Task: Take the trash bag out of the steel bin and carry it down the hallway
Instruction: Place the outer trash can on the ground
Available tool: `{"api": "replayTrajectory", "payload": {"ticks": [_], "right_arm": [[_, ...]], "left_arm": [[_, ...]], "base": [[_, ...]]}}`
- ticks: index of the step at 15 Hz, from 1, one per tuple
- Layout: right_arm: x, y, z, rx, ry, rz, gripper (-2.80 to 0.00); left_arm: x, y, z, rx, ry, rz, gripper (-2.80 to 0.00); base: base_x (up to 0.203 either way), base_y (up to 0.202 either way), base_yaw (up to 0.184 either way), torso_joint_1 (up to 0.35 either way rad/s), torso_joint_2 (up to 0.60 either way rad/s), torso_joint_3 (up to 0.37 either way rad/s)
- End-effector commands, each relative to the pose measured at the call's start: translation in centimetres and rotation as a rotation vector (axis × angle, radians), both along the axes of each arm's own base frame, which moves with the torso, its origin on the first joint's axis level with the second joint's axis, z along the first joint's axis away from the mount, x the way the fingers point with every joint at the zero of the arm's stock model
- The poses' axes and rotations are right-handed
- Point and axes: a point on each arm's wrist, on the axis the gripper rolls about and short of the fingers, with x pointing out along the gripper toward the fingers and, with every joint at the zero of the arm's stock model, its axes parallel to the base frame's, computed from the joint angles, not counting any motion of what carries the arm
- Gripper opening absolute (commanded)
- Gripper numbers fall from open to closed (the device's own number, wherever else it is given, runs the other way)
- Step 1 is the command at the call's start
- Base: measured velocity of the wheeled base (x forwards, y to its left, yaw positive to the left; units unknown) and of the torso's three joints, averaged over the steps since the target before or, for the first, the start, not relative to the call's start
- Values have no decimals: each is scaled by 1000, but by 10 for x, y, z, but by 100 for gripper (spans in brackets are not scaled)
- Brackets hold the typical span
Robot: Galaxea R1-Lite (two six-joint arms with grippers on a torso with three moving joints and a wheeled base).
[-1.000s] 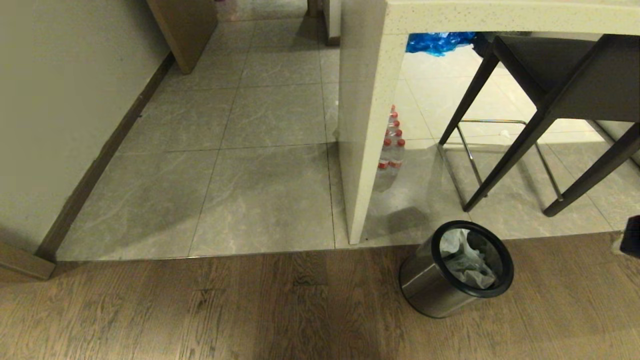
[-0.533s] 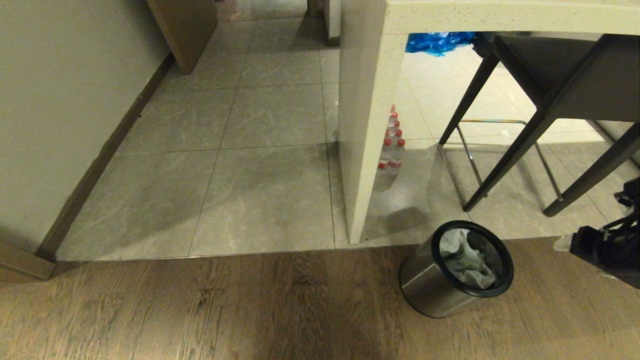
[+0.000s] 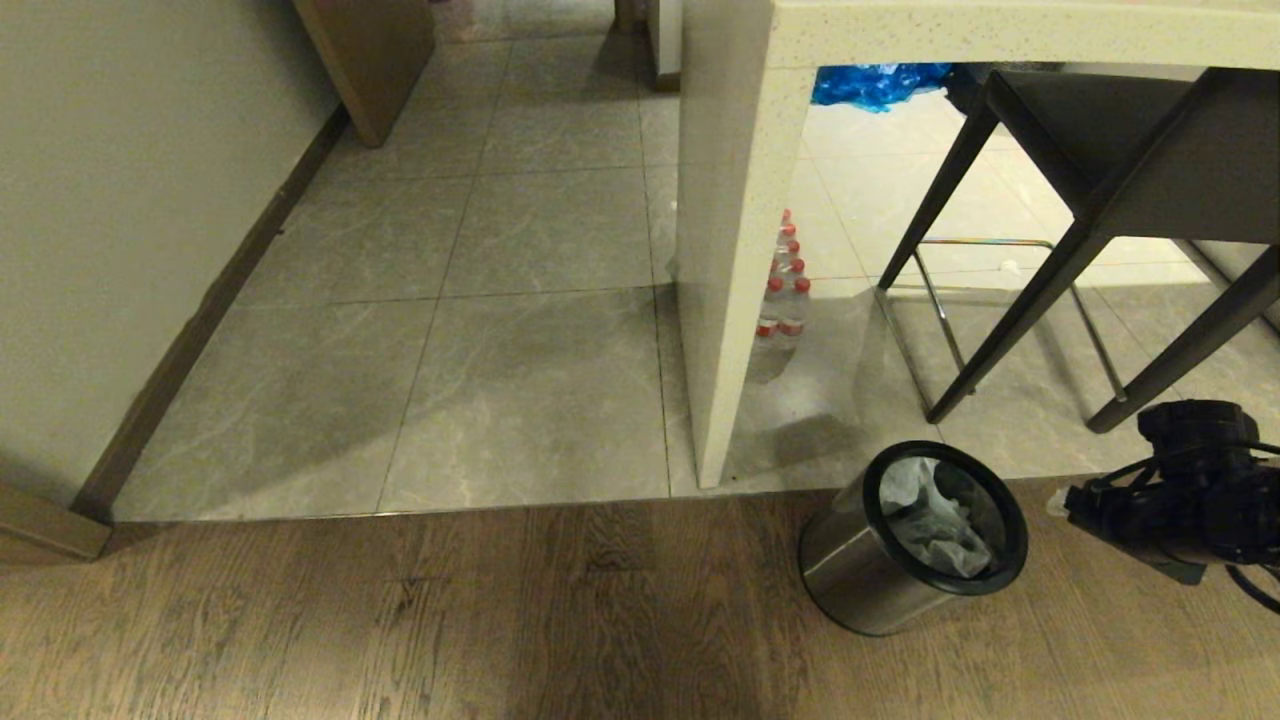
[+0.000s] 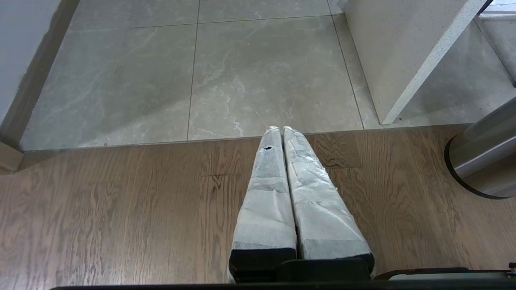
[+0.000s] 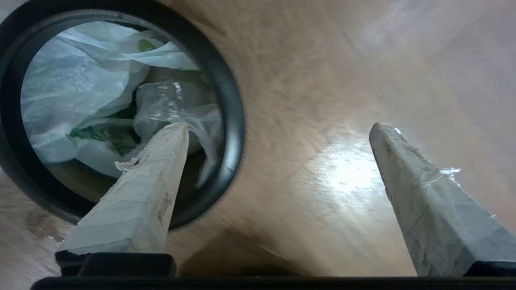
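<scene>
One trash bag (image 3: 930, 520) is seen, crumpled inside one steel bin (image 3: 862, 570); thin white plastic with green marks is bunched below the black ring, and no clear long axis can be made out for it. The bin is stood upright on the wood floor (image 3: 400, 620), its round mouth turned up and its cylinder axis vertical, just beside the seam where the grey tiles of the hallway (image 3: 520, 350) begin. In the right wrist view the bag (image 5: 100, 100) is shown filling most of the mouth, within the bin's ring (image 5: 236, 121).

One right gripper (image 3: 1075, 500) is held near the bin's right side, above the floor and clear of the rim. Its two fingers are spread wide apart, one finger (image 5: 141, 193) seen over the bin's mouth and the other over bare wood; nothing is held between them. One left gripper (image 4: 281, 131) is parked over the wood floor, its two wrapped fingers pressed together and empty.

Further out, one pale counter panel (image 3: 730, 250) is stood behind the bin, one pack of red-capped bottles (image 3: 785, 290) beside it, one dark stool (image 3: 1100, 170) to the right, and one blue plastic bag (image 3: 870, 85) beyond.
</scene>
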Motion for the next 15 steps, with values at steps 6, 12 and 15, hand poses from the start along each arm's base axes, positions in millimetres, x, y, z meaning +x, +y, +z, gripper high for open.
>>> {"api": "replayTrajectory", "payload": {"ticks": [6,12,15], "right_arm": [[21,13,-58,52,39,15,0],[43,15,-81,33,16,25,0],[44,16,-85,30,21,31,0]], "left_arm": [[0,0,0,-1,0,0,-280],[0,0,0,-1,0,0,-280],[0,0,0,-1,0,0,-280]], "base": [[0,0,0,0,0,0],[0,0,0,0,0,0],[0,0,0,0,0,0]]}}
